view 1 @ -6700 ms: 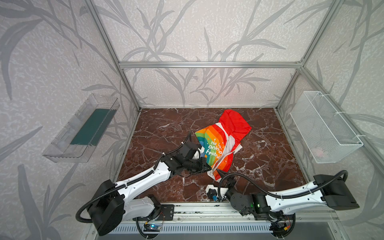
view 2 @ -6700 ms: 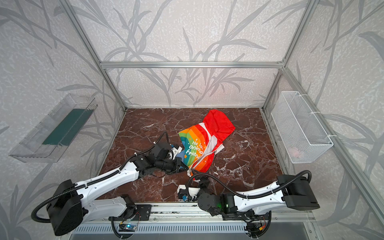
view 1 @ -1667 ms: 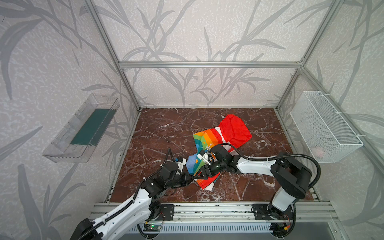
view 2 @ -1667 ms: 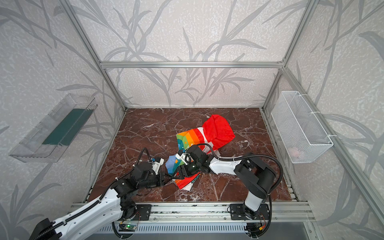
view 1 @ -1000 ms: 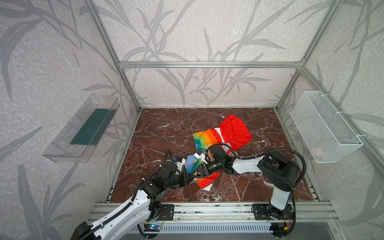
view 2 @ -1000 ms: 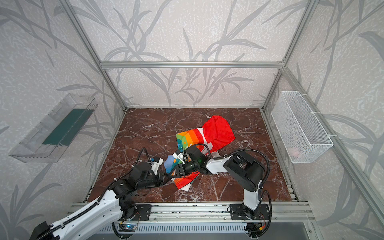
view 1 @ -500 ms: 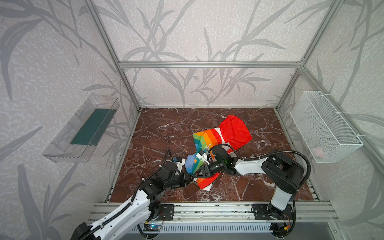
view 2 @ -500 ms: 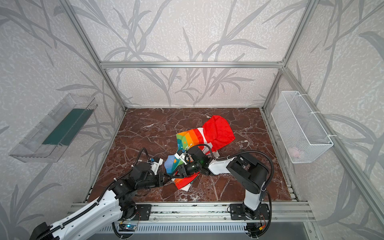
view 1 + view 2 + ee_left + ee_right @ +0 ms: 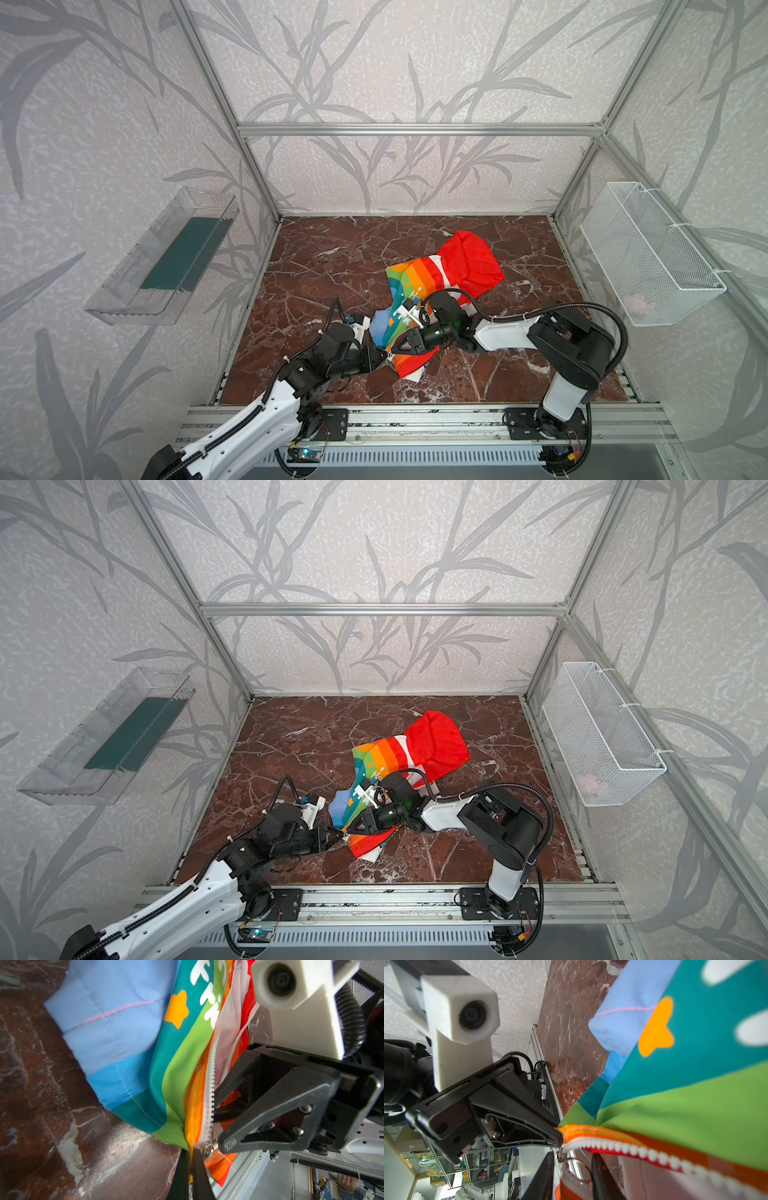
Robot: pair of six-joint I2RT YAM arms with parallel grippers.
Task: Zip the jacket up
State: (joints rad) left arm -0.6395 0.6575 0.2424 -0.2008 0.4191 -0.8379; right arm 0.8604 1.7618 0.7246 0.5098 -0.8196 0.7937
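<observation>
The rainbow-striped jacket (image 9: 415,282) (image 9: 384,760) lies crumpled on the marble floor, red hood (image 9: 471,266) toward the back. My left gripper (image 9: 190,1152) (image 9: 384,358) is shut on the orange bottom corner of the jacket (image 9: 182,1064), right beside the foot of the white zipper (image 9: 209,1088). My right gripper (image 9: 573,1167) (image 9: 394,351) meets it tip to tip. Its jaws stand apart on either side of the zipper's metal pull ring (image 9: 581,1167), which hangs from the slider at the zipper's bottom end. Above the slider the zipper teeth (image 9: 643,1152) are parted.
A clear plastic bin (image 9: 166,266) hangs on the left wall and a white wire basket (image 9: 648,257) on the right wall. The aluminium rail (image 9: 415,419) runs along the front edge, just in front of both grippers. Bare marble floor (image 9: 332,257) surrounds the jacket.
My right gripper's jaws have narrowed around the pull ring over the last second. The left gripper has kept its hold on the hem corner without moving.
</observation>
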